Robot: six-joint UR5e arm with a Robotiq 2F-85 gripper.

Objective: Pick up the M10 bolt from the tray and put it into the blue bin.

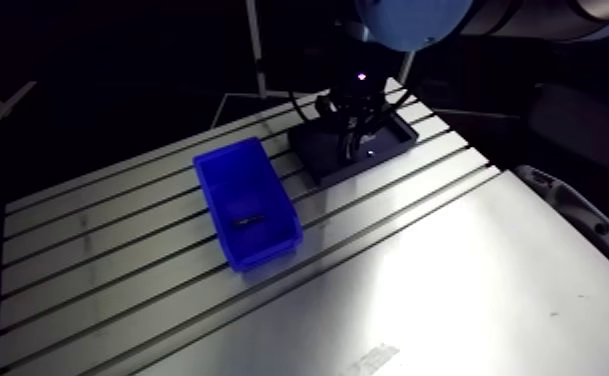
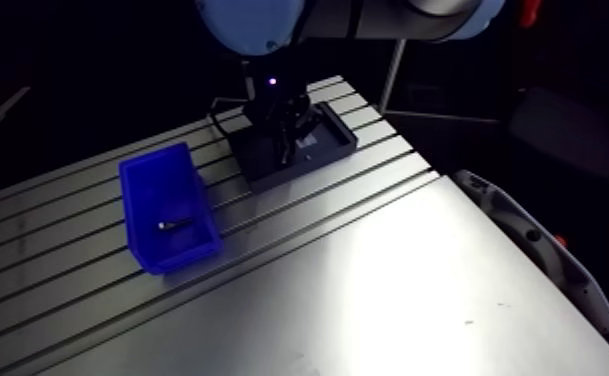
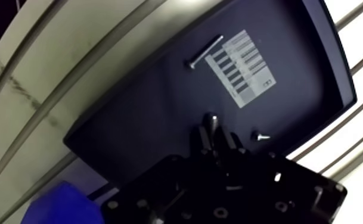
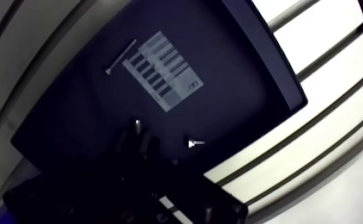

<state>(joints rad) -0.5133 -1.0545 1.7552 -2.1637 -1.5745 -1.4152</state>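
1. Wrist view: the gripper [image 3: 214, 136] is low over the dark tray [image 3: 148, 101]. Its fingers are drawn close and clamped on a stubby grey M10 bolt [image 3: 211, 121], whose end pokes out past the tips.
2. This view shows best what else is in the tray. We see a white label [image 3: 241, 67] ahead of the gripper, a long thin screw [image 3: 205, 52] just beside the label, and a short screw [image 3: 260, 136] beside the gripper.
3. Arm view: the tray sits at the far side of the slotted table [image 1: 418, 270]. The blue bin [image 1: 211, 195] is to its left and nearer, not touching it. The gripper is too dark to read here.
4. Only the arm view looks into the bin, where a small dark bolt-like piece [image 1: 248, 217] lies on the floor. The wrist view catches just a corner of the bin.
5. The M10 bolt is at the tray, not in the bin. We cannot tell whether it is lifted or touching.
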